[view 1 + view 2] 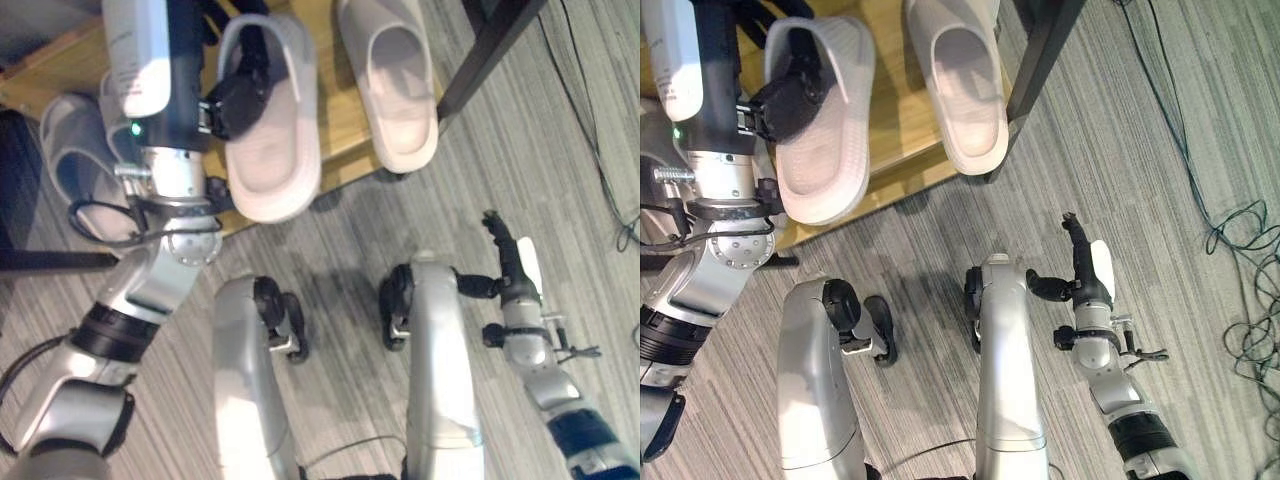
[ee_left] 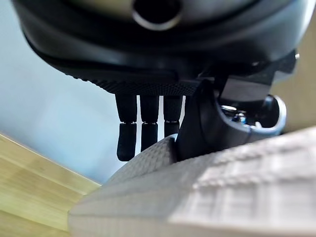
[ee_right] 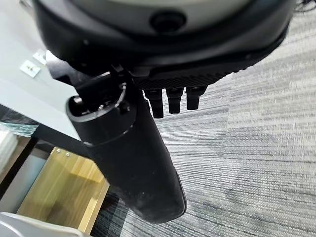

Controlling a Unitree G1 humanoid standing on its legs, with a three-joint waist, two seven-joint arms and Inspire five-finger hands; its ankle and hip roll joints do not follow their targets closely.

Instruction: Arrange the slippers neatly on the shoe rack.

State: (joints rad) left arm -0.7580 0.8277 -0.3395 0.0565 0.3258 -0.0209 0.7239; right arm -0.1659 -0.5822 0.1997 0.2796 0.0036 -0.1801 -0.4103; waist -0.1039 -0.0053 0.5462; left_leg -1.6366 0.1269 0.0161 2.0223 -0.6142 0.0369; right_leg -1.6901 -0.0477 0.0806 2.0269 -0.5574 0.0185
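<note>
My left hand (image 1: 240,95) is raised over the wooden shoe rack shelf (image 1: 345,120), shut on the strap of a white slipper (image 1: 270,160). The thumb sits under the strap and the fingers (image 2: 140,136) hang behind it. The slipper's heel juts past the shelf's front edge. A second white slipper (image 1: 400,90) lies flat on the shelf just to its right, toe pointing away. My right hand (image 1: 512,270) hangs low over the carpet at the right, open and holding nothing, well clear of the rack.
Grey slippers lie on the same shelf to the left of my left arm. The rack's black post (image 1: 490,55) slants down by the second slipper. Loose cables (image 1: 1240,230) trail over the grey carpet at the far right.
</note>
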